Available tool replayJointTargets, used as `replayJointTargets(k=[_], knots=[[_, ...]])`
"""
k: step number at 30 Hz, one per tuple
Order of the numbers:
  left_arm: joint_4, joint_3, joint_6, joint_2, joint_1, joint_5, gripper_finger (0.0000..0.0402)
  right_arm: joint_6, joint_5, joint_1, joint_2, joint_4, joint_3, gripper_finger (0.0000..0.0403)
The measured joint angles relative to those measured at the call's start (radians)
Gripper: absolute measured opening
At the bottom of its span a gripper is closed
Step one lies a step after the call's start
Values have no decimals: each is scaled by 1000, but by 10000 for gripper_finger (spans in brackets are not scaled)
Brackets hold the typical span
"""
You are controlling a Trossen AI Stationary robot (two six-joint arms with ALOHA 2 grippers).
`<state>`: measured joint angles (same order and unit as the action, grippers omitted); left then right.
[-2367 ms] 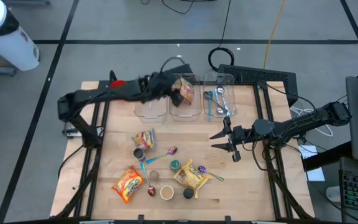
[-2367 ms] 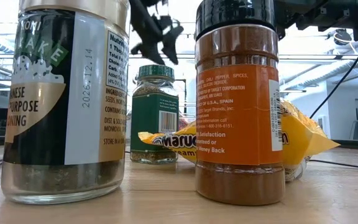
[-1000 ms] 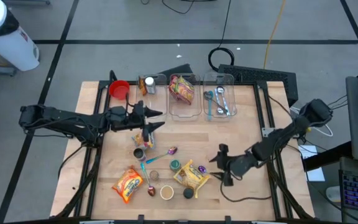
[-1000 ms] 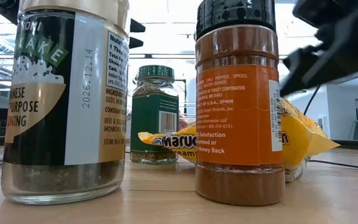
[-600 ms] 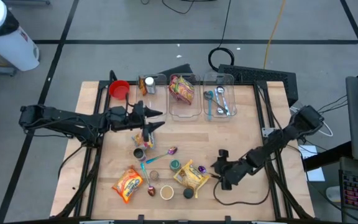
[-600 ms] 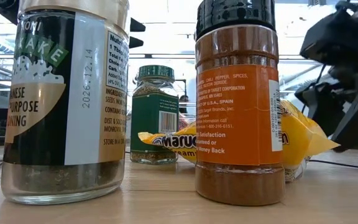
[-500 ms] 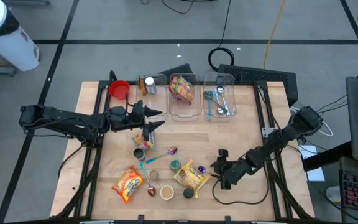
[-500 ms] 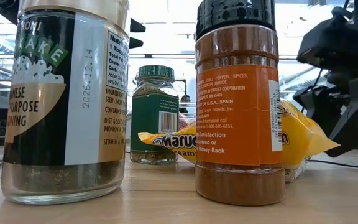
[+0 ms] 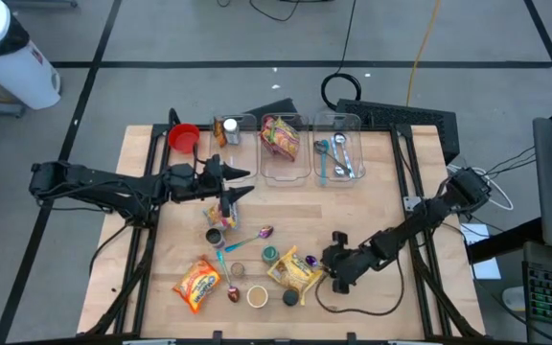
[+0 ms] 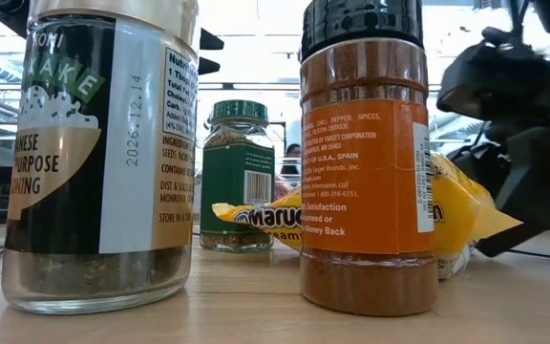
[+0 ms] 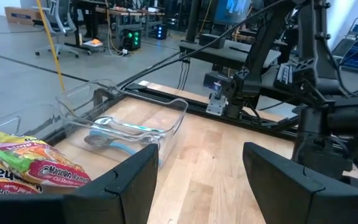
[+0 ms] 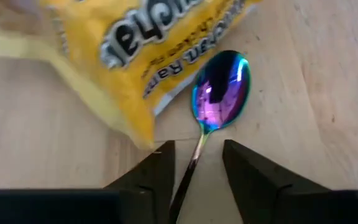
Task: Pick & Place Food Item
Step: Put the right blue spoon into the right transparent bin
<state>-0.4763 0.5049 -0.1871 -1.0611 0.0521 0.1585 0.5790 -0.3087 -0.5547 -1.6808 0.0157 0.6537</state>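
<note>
The yellow noodle packet [image 9: 295, 272] lies on the table [image 9: 381, 192] by a shiny spoon [image 12: 219, 87]. The right gripper [image 9: 328, 271] is low over the spoon's handle, fingers a little apart, maybe touching it. The left gripper [image 9: 241, 184] waits mid-table, fingers apart.

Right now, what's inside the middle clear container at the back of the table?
The middle clear container holds one red-and-green ramen packet. Whatever might lie beneath that packet is covered, so I cannot tell.

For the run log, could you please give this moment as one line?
right gripper: closing around iridescent spoon handle beside yellow ramen packet | left gripper: open, waiting mid-table
</note>
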Motion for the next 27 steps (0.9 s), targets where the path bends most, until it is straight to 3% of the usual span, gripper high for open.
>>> replayJointTargets(k=[5,10,17,27], knots=[[2,0,0,0,0,0,244,64,41,27,4,-154,1,60],[2,0,5,0,0,1,244,92,112,57,7,-176,-2,8],[2,0,9,0,0,1,244,72,102,65,45,-160,-9,3],[5,1,17,0,0,0,244,54,14,89,322,-173,-11,1]])
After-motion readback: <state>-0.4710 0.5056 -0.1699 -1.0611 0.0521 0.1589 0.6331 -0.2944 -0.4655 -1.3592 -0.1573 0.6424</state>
